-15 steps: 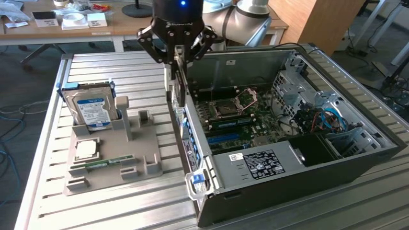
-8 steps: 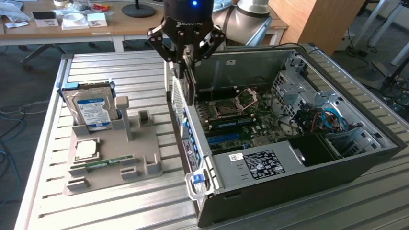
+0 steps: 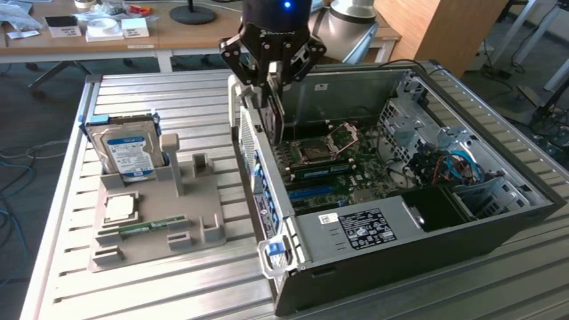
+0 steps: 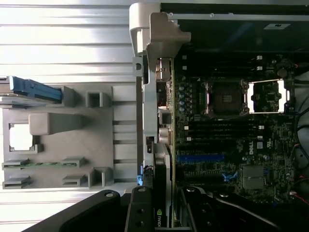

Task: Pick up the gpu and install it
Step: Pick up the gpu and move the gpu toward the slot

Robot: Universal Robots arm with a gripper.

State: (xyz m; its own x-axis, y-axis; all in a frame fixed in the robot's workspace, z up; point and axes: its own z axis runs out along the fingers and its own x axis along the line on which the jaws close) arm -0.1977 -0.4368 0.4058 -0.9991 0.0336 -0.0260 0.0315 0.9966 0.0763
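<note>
The gpu (image 3: pixel 268 119) is a thin dark card hanging upright on its edge from my gripper (image 3: pixel 271 81), which is shut on its upper edge. It hangs at the rear wall of the open computer case (image 3: pixel 511 157), just above the motherboard (image 3: pixel 331 167) and its slots. In the wrist view I look down the card's edge, the gpu (image 4: pixel 162 166) sitting between my black fingers (image 4: pixel 140 210), with my gripper (image 4: pixel 164 210) over the case's rear edge. A blue expansion slot (image 4: pixel 200 157) lies on the motherboard (image 4: pixel 227 135) just beside the card.
On the exterior view's left, a grey holder (image 3: pixel 151 230) on the slatted metal table carries a blue-labelled hard drive (image 3: pixel 129 155), a CPU (image 3: pixel 120 207) and a green RAM stick (image 3: pixel 151 225). Drive cages and cables fill the case's other end.
</note>
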